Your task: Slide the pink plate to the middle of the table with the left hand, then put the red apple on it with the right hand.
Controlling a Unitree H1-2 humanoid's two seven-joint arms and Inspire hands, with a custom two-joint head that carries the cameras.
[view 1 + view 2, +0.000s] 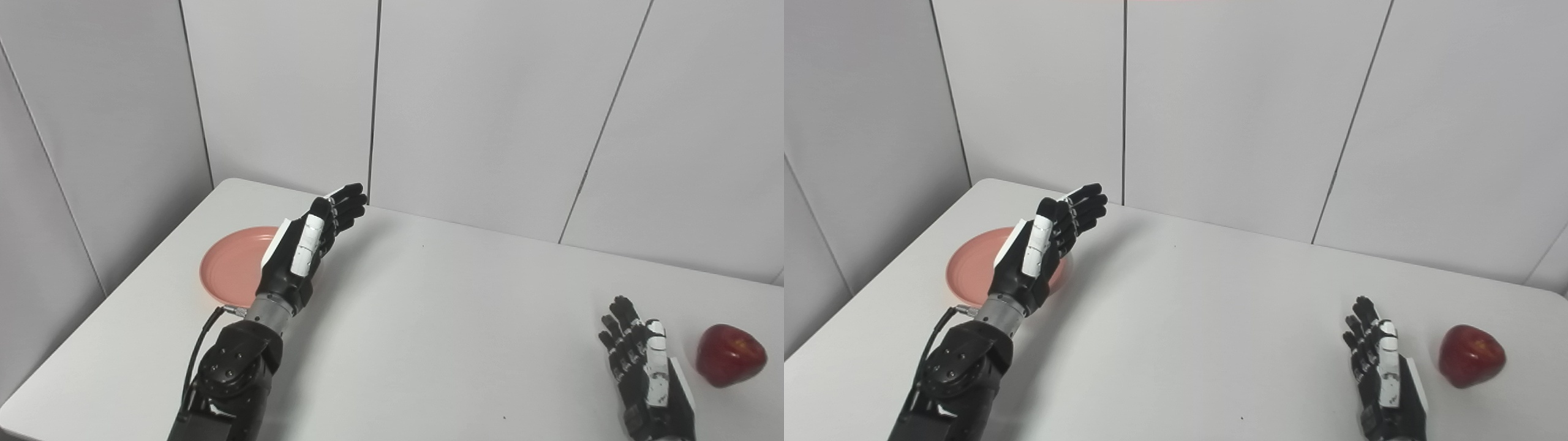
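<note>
Left hand hid the pink plate's right side; plate was round, smooth, at 9 o'clock on the white table. Hand raised, edge-on, fingers straight and apart, holding nothing. Right hand at 4 o'clock, wrist cut off, fingers loose, empty. Glossy red apple just beside it, apart.

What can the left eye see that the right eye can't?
Only the left eye view shows the right side of the plate hidden behind the left hand. Only the right eye view shows a strip of plate peeking out right of that hand, plus the table's far right corner. Both show the apple on the table just right of the open right hand, not touching it.
</note>
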